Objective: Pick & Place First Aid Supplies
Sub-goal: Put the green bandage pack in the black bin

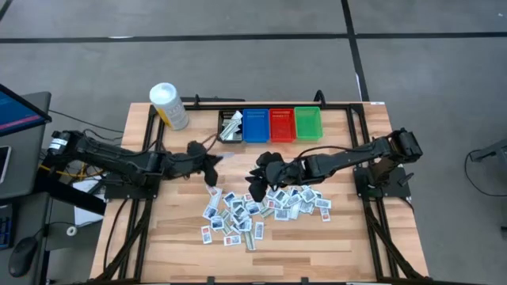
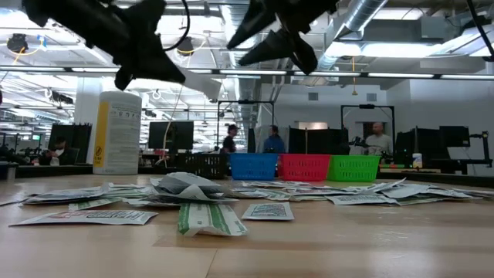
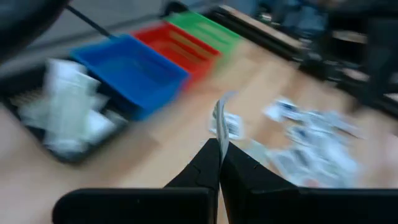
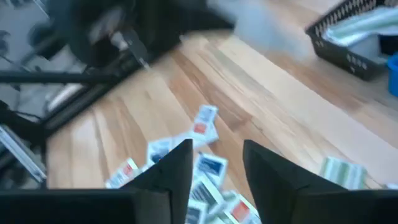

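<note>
white packets (image 1: 269, 207) with blue and red marks, blue bin (image 1: 255, 125), red bin (image 1: 282, 124), green bin (image 1: 308, 123)

My left gripper (image 3: 219, 163) pinches one packet (image 3: 222, 121) upright. Beyond it I see blue (image 3: 134, 71), red (image 3: 177, 43) and green bins (image 3: 208, 28)

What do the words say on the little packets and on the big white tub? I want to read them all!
None of it can be read.
Packets: blue, red and dark marks, too small to read.
Green-striped packet nearest the low camera: print too blurred.
White tub, yellow label: lines of small print, too small.
Packet in the left gripper: blurred.
Bins: no writing visible.
</note>
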